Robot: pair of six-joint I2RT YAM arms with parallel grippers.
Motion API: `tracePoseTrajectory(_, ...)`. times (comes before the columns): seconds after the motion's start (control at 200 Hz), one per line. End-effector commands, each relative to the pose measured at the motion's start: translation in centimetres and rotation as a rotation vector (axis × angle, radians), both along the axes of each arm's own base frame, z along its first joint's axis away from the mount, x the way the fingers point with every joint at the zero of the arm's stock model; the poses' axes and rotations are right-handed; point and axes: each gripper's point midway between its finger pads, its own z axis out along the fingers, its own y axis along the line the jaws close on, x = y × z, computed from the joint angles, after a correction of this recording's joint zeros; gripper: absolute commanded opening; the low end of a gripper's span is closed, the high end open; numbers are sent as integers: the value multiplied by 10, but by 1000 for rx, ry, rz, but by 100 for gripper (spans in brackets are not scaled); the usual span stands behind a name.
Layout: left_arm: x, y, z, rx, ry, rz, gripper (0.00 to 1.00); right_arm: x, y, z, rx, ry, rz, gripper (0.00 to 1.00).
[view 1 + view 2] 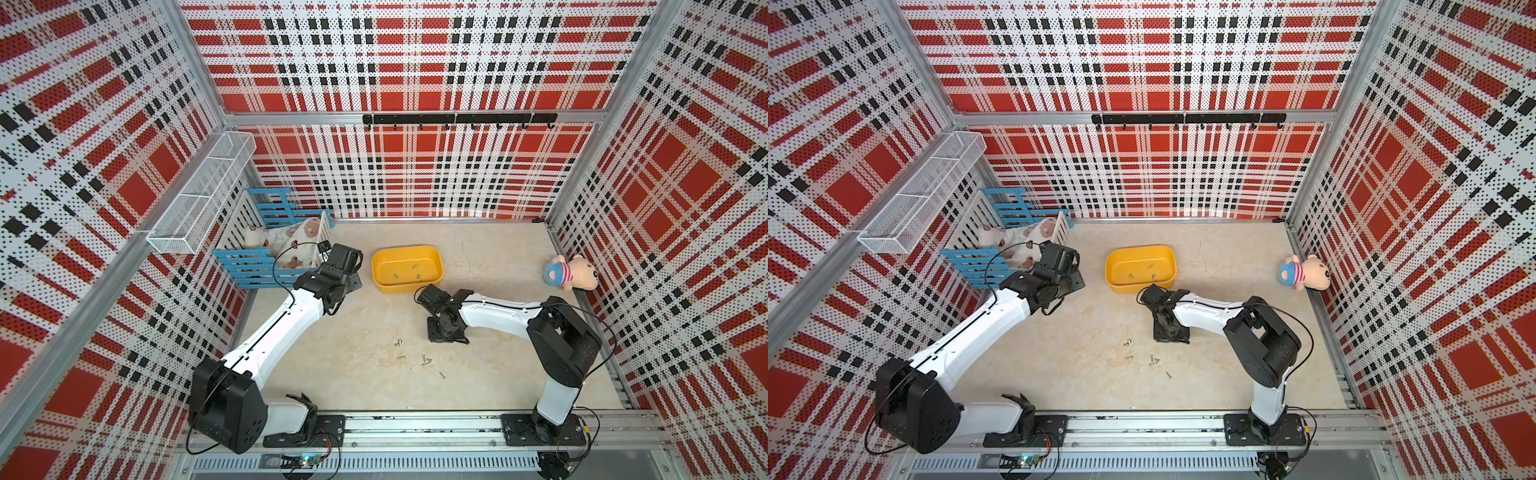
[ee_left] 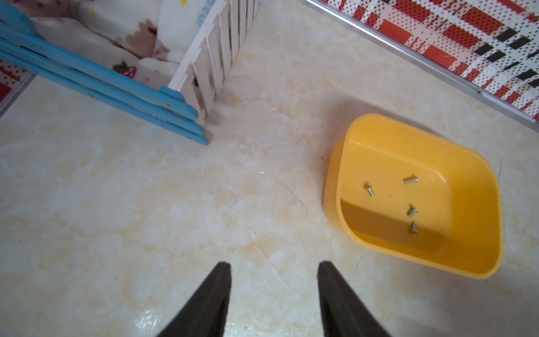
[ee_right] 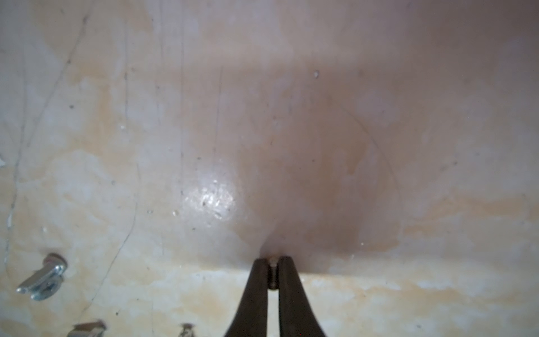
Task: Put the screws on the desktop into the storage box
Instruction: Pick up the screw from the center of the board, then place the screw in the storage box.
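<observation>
In both top views the right jaws are hidden beneath the arm's black wrist, so their grip cannot be read there. Only the right wrist view shows them clenched on the held screw (image 3: pixel 273 274), with its shank pinched between the tips, low over the table (image 3: pixel 379 306). That view is blurred. It cuts off two more screws at its edge, and a bright shape beside them could be one screw or two overlapping.

The left jaws are released, with nothing between them, above bare table at 9 o'clock of the storage box (image 1: pixel 405 287). The left wrist view shows this plainly, while from above their tips are hard to make out.

The single storage box sits at 12 o'clock of the table's middle. The left wrist view shows four boxed screws (image 2: pixel 411 180), which are mere specks in the top views. The loose screws (image 1: pixel 400 357) lie on the table at 6 o'clock of the box. They seem to be five, though two touch and are hard to separate.

One blue-and-white crate (image 1: pixel 257 270) stands at 10 o'clock and one plush toy (image 1: pixel 571 272) at 3 o'clock.
</observation>
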Motion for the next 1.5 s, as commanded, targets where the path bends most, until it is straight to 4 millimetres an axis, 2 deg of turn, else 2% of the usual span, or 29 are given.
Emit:
tracePoseTrajectory(0.0, -1, 2, 5, -12, -22, 3, 54, 4, 4, 22, -7, -36, 28, 4)
tracePoseTrajectory(0.175, -2, 3, 6, -11, -25, 5, 54, 13, 7, 51, 2, -88, 33, 3)
tracePoseTrajectory(0.341, -3, 5, 7, -12, -29, 11, 54, 32, 11, 90, 12, -172, 42, 4)
tracePoseTrajectory(0.561, -5, 8, 5, -17, -27, 22, 54, 80, 17, 137, 39, -275, 40, 4)
tracePoseTrajectory(0.767, -7, 9, 8, -31, -36, 29, 55, 137, 18, 164, 55, -345, 20, 4)
tracePoseTrajectory(0.992, -12, 10, 10, -40, -41, 32, 54, 185, 25, 163, 88, -362, -3, 4)
tracePoseTrajectory(1.278, -14, 9, 7, -41, -33, 30, 54, 224, 53, 119, 139, -302, -24, 4)
tracePoseTrajectory(1.493, -12, 9, 10, -36, -37, 28, 54, 233, 64, 77, 143, -237, -37, 4)
